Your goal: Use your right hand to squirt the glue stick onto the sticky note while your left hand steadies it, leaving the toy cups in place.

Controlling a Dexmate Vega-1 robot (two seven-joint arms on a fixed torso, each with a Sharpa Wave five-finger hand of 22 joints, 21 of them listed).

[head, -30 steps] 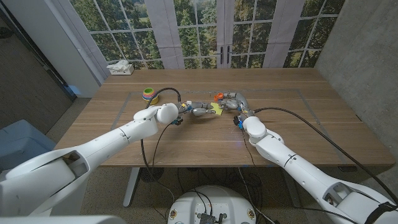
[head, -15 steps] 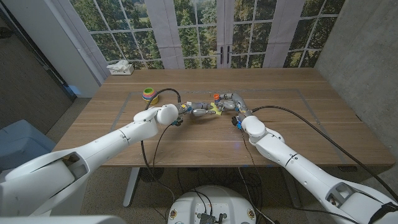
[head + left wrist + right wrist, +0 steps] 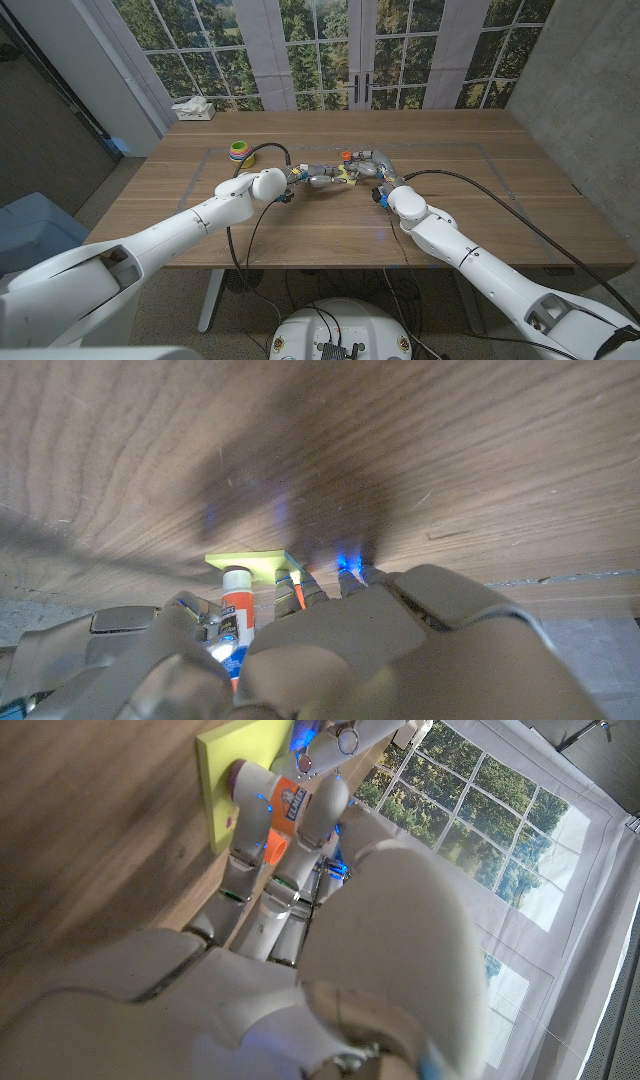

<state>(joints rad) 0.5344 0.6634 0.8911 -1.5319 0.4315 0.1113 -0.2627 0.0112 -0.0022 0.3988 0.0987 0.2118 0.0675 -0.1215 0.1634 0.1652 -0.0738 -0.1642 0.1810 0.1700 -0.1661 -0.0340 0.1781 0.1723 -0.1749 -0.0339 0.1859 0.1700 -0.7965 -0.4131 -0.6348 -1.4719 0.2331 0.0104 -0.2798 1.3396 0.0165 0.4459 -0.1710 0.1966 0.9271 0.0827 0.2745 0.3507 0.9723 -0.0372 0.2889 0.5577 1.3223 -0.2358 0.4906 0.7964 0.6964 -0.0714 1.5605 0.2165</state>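
A yellow sticky note (image 3: 348, 176) (image 3: 252, 559) (image 3: 222, 782) lies mid-table. My right hand (image 3: 369, 164) (image 3: 300, 920) grips the glue stick (image 3: 347, 157) (image 3: 237, 610) (image 3: 288, 804), white with an orange label, tilted so its tip meets the note. Reaching in from the other side, my left hand (image 3: 321, 178) (image 3: 400, 650) presses its fingertips (image 3: 290, 582) on the note's near edge. The stacked toy cups (image 3: 238, 150) stand apart at the table's left, away from both hands.
A tissue box (image 3: 193, 109) sits at the far left corner of the wooden table (image 3: 480, 200). Black cables (image 3: 262, 150) run from both wrists over the tabletop. Windows stand behind the far edge.
My right hand has shifted slightly toward the left hand with the glue stick. The left hand, the note and the cups have stayed put.
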